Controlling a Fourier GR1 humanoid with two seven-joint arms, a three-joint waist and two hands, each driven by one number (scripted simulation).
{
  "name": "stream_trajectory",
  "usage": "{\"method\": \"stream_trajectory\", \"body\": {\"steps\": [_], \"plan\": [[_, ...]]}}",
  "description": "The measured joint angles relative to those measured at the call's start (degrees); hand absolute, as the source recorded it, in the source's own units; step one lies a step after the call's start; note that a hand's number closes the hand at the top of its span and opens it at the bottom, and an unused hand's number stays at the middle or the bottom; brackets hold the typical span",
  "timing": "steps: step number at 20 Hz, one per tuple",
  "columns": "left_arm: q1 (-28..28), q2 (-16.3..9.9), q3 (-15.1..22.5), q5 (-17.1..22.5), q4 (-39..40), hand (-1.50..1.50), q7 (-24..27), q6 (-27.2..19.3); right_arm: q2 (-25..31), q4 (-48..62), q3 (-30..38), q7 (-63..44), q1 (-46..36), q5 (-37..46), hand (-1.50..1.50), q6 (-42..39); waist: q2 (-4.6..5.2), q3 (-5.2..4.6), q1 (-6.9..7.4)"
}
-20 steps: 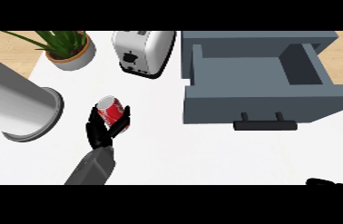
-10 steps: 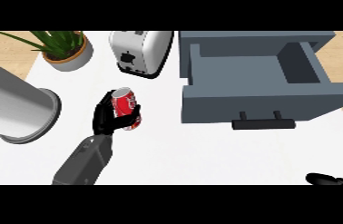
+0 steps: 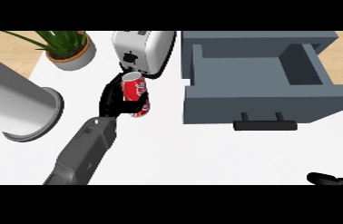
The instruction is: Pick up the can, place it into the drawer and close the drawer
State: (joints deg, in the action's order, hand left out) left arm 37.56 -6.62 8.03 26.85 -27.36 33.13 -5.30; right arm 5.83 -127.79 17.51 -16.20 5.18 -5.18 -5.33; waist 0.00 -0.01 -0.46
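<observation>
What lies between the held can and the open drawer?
Only bare white counter separates the can, held in the left hand, from the drawer, in the head view.

A boxy grey forearm [image 3: 84, 153] at the frame's lower left ends in a glossy black left hand [image 3: 114, 99]; the black right hand [image 3: 326, 178] shows lower right.

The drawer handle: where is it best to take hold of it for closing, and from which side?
Take the black handle at the middle of its bar, coming from the front, the near side. The bar stands off the drawer front on two posts.
</observation>
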Motion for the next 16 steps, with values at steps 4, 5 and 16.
{"method": "stream_trajectory", "body": {"steps": [4,5,16], "plan": [[1.52,0.33,1.74,-1.96,-6.33,1.5,-5.26,-2.42,-0.76,-1.96,0.23,-0.14,1.79,0.02,-1.5,0.05,-0.17,0.03,0.28],[2.09,0.48,2.11,-2.36,-7.99,1.5,-6.73,-3.03,-0.65,-1.26,0.64,0.17,1.43,-0.1,-1.5,0.12,-0.19,0.03,0.35],[13.02,1.67,3.46,-5.14,-23.29,1.5,-27.88,-11.25,0.51,-0.7,1.48,-1.64,-0.81,0.0,-1.5,0.71,-0.19,0.04,0.37]]}}
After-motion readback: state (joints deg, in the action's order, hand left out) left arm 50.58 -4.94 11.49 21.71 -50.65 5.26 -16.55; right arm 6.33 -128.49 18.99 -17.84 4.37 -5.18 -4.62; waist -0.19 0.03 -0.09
